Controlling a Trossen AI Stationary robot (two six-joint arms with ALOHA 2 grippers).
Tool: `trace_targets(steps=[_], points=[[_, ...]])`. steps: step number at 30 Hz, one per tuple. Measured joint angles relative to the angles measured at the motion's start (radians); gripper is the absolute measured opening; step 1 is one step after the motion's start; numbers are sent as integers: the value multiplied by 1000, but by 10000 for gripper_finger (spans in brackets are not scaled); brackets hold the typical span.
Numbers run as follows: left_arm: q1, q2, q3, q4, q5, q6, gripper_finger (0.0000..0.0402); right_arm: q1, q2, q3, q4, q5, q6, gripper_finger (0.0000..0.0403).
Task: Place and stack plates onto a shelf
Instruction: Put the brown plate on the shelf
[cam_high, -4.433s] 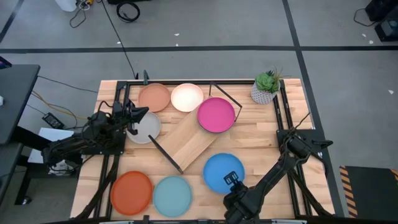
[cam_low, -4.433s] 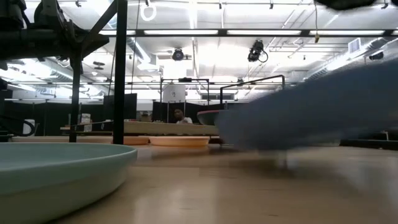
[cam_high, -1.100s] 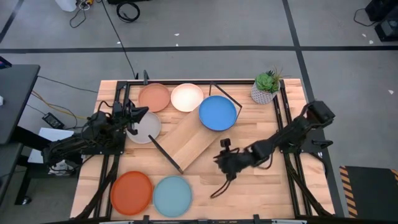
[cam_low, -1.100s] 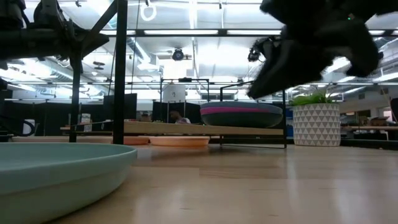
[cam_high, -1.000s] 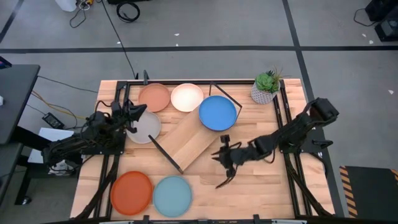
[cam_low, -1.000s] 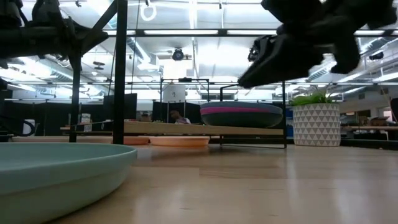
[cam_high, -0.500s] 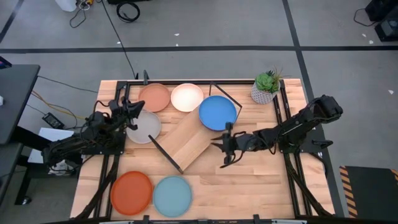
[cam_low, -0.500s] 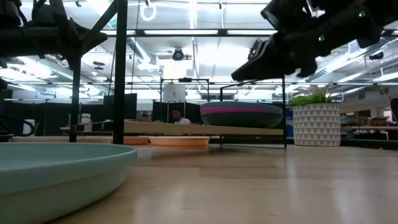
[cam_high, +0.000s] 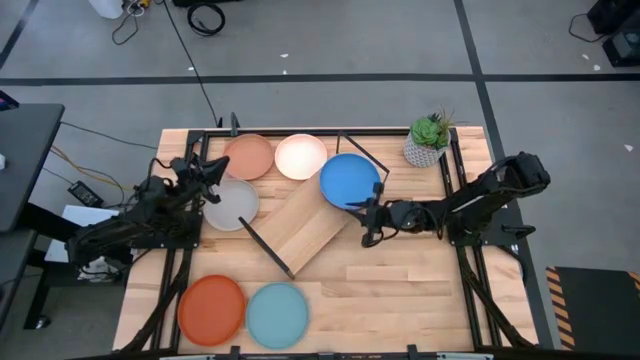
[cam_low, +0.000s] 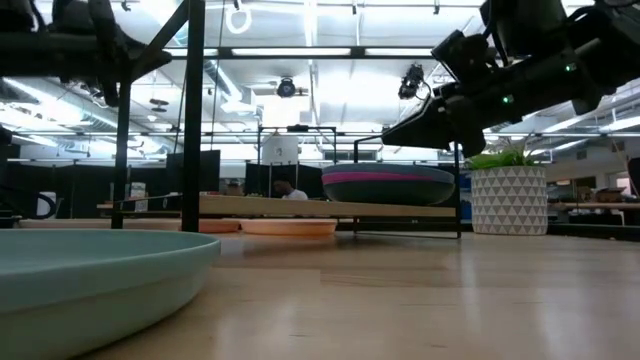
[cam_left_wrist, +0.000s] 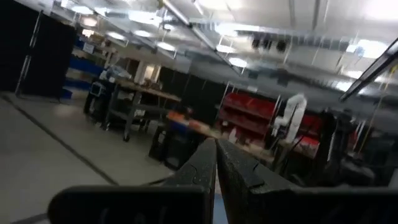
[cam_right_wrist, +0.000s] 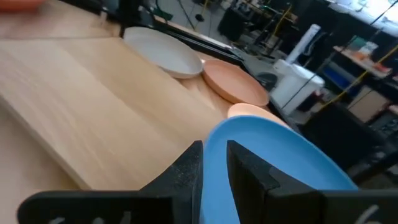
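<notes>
The blue plate (cam_high: 350, 180) lies on top of a stack at the far right end of the light-wood shelf (cam_high: 300, 232). A magenta rim (cam_low: 388, 177) shows under it in the low view. My right gripper (cam_high: 364, 222) hovers at the blue plate's near edge, a little above it (cam_low: 392, 130). Its fingers are slightly apart and empty, and the plate's rim (cam_right_wrist: 267, 149) shows between and beyond them. My left gripper (cam_high: 208, 180) is shut and empty above the far left edge of the pale grey plate (cam_high: 234, 206), which lies flat on the table.
The salmon plate (cam_high: 248, 156) and the cream plate (cam_high: 301, 156) lie at the table's far edge. The orange plate (cam_high: 212, 308) and the light blue plate (cam_high: 277, 315) lie at the near edge. A potted plant (cam_high: 428, 140) stands at the far right. The shelf's black rods (cam_high: 265, 250) rise at its ends.
My right gripper has gone from the middle of the table toward the far edge, up to the blue plate's near edge, staying above the tabletop. The blue plate has moved from the table's near side onto the magenta plate on the shelf.
</notes>
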Motion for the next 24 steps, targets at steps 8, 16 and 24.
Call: trace_targets(steps=[8,16,24], points=[[85,248,183,-341,-1,7,10,-2,0,0,11,-125,23,77],[228,547,265,-439,64,43,21,-2,0,0,52,-124,7,77],[355,862,385,-469,248,48,46,-2,0,0,56,-124,-27,77]])
